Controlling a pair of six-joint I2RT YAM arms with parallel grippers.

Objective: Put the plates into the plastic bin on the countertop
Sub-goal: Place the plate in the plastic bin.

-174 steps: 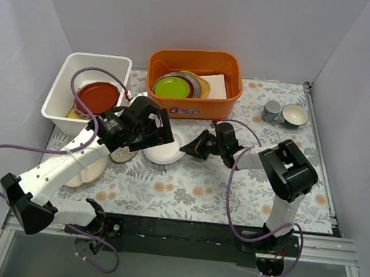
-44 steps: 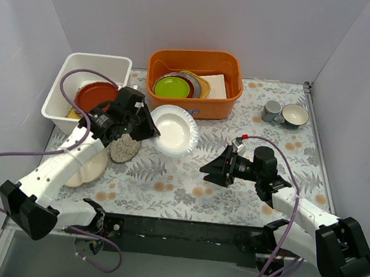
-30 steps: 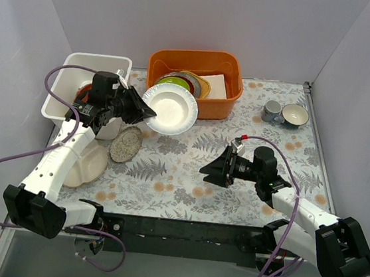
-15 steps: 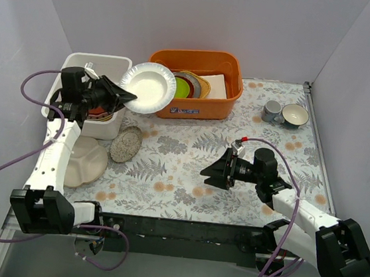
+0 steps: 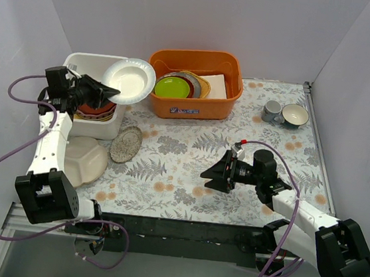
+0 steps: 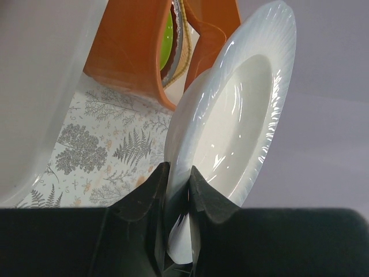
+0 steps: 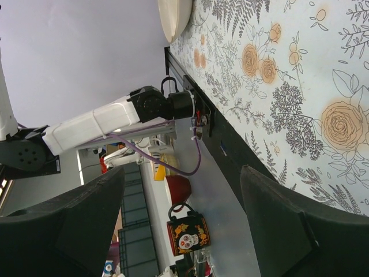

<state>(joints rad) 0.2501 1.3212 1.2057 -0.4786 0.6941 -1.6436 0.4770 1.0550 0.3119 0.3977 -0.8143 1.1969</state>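
My left gripper (image 5: 105, 91) is shut on the rim of a plain white plate (image 5: 130, 79), tilted on edge over the right side of the white plastic bin (image 5: 90, 57). In the left wrist view the fingers (image 6: 151, 184) pinch the white plate (image 6: 242, 115) by its lower rim. A red-orange plate (image 5: 96, 108) lies in the bin. On the countertop (image 5: 191, 146) sit a speckled oval plate (image 5: 125, 144) and a cream divided plate (image 5: 82, 160). My right gripper (image 5: 214, 176) hangs open and empty over the countertop, right of centre.
An orange tub (image 5: 192, 106) holding a lime-green plate (image 5: 172, 87) and other dishes stands at the back centre, beside the bin. Two cups (image 5: 283, 113) sit at the back right. Walls close in the left, back and right sides.
My left arm has swung the white plate left and back, from beside the orange tub to over the bin. The right gripper has opened wide and moved up and to the right.
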